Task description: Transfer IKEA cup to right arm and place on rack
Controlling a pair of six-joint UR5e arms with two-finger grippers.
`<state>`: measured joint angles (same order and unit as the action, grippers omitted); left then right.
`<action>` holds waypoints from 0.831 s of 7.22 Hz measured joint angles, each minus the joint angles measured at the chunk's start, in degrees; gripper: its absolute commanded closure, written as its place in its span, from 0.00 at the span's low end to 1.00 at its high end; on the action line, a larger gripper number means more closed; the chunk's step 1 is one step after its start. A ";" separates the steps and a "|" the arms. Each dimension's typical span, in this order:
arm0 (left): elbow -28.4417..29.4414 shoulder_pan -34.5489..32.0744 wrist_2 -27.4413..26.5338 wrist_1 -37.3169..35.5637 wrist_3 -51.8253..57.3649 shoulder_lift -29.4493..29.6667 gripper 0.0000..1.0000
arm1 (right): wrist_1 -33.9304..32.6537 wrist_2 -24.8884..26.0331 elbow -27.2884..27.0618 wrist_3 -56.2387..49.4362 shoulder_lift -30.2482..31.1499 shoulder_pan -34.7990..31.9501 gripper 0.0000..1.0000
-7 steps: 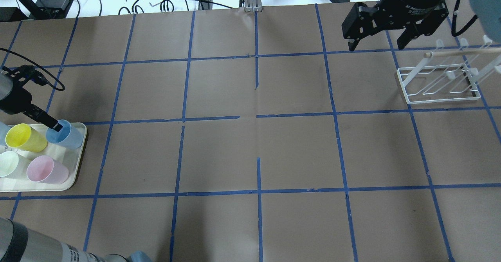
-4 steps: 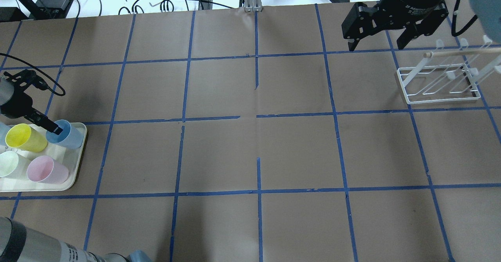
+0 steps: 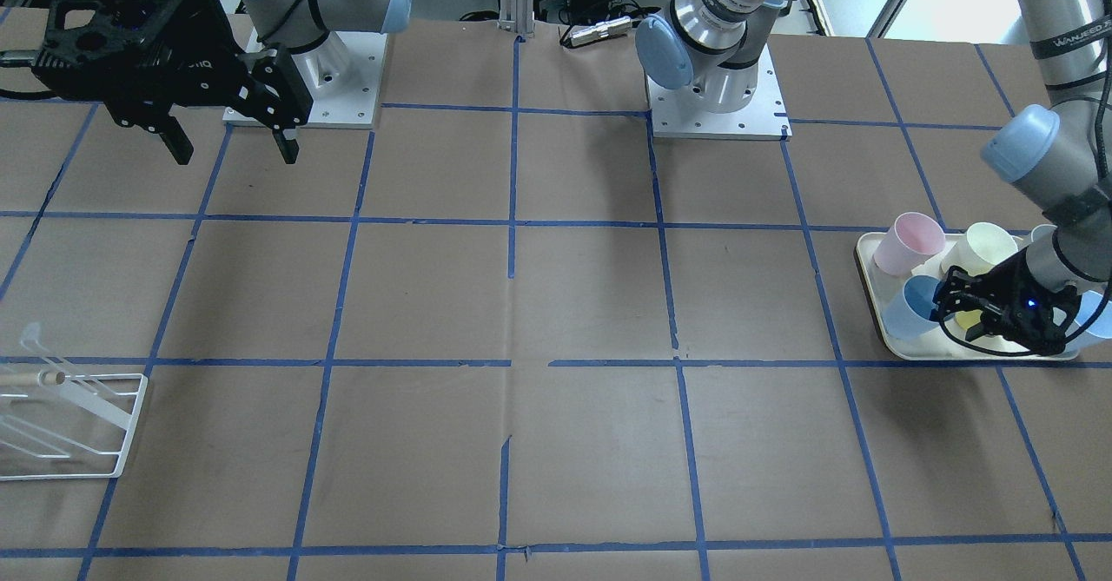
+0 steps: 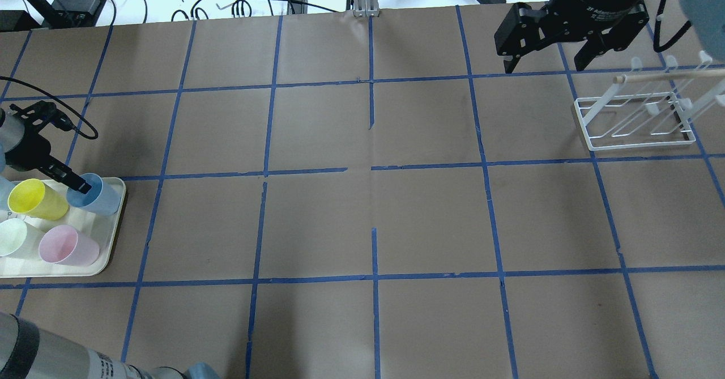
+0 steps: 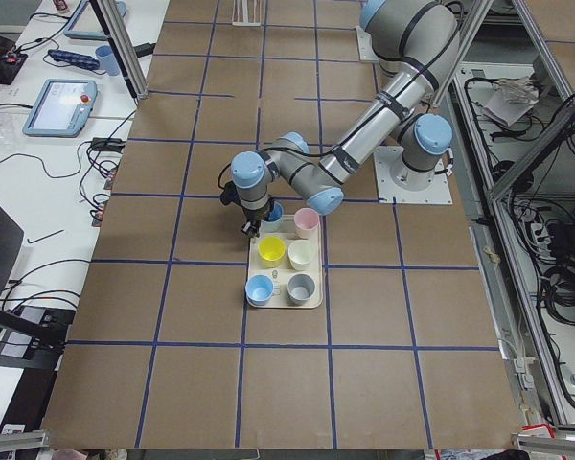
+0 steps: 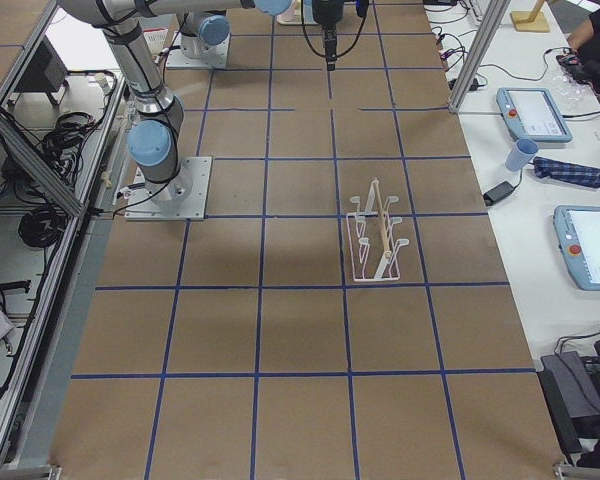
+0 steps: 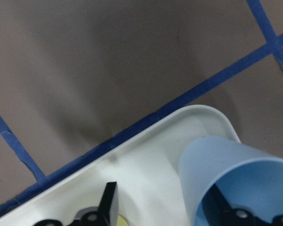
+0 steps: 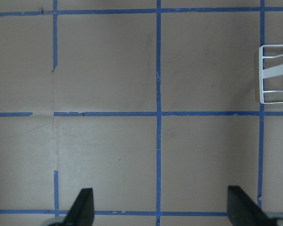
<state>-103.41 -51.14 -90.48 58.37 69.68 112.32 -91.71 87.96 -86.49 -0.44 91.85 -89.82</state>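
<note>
Overhead exterior: the blue cup point(image 4: 103, 196) stands in the far right corner of the tray point(image 4: 113, 237), at the scene's left end. The left gripper point(image 4: 82, 185) dips one finger into its mouth. The yellow cup point(image 4: 34, 199) is just beside it, so a skewed lift could knock it. The rack point(image 4: 634, 119) sits far right, well apart. The right gripper point(image 4: 542, 64) hangs near the rack, spread wide, empty.

Exterior front-facing: the left gripper point(image 3: 964, 319) is crowded in over the tray. A sideways drag could topple what stands next to the cup, or shift the tray.

Left wrist-mounted: its fingers point(image 7: 109, 201) straddle the cup wall, one inside, one outside, not pinched yet. A thin, smooth rim grip will likely slip or swing at hand-over.

Right wrist-mounted: its fingers point(image 8: 83, 207) are wide apart with nothing between them. A misjudged meeting point could drop the cup.
</note>
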 measured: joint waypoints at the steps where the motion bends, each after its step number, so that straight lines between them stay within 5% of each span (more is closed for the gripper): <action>1: -0.01 -0.05 -0.01 0.30 -0.05 0.00 0.62 | 0.01 -0.04 0.01 0.00 0.00 0.00 0.00; 2: -0.03 -0.11 0.02 0.49 -0.09 -0.01 0.62 | 0.01 -0.06 0.01 0.00 0.00 0.00 0.00; 6: -0.04 -0.35 0.14 1.30 -0.24 -0.36 0.88 | -0.03 -0.07 0.01 0.00 0.00 0.00 0.00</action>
<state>-103.45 -51.49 -90.34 59.67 69.44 111.96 -91.74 87.89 -86.48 -0.44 91.85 -89.82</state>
